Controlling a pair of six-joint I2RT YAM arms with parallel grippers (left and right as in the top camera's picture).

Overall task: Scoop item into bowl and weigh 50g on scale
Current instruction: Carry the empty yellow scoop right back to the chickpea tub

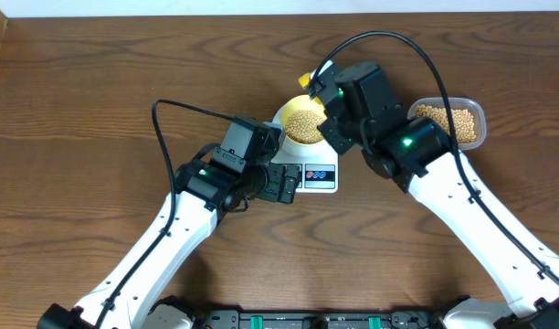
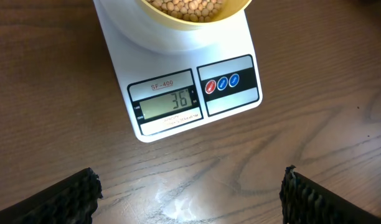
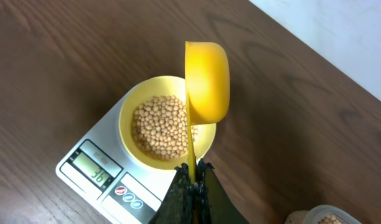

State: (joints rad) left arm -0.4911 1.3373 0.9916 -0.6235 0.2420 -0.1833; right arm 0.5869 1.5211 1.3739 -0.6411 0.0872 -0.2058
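Bowl [image 3: 126, 119] sits on the scale [image 2: 133, 67], partly filled with beans [image 3: 157, 128]; the display [image 2: 168, 103] reads 36. Right gripper [image 3: 193, 182] is clamped tight on the handle of the yellow scoop [image 3: 207, 81], which is turned on edge over the bowl's rim, with more beans in the clear tub [image 1: 455, 122] to the right. Left gripper [image 2: 190, 194] hangs over bare table in front of the scale, fingers [image 2: 66, 200] spread wide, holding nothing.

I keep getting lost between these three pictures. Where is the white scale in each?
Overhead: scale just above picture centre.
Left wrist: scale at top centre, display reading 36.
Right wrist: scale at lower left, beside the yellow scoop.
Shared landmark: the pale yellow bowl of beans standing on it.
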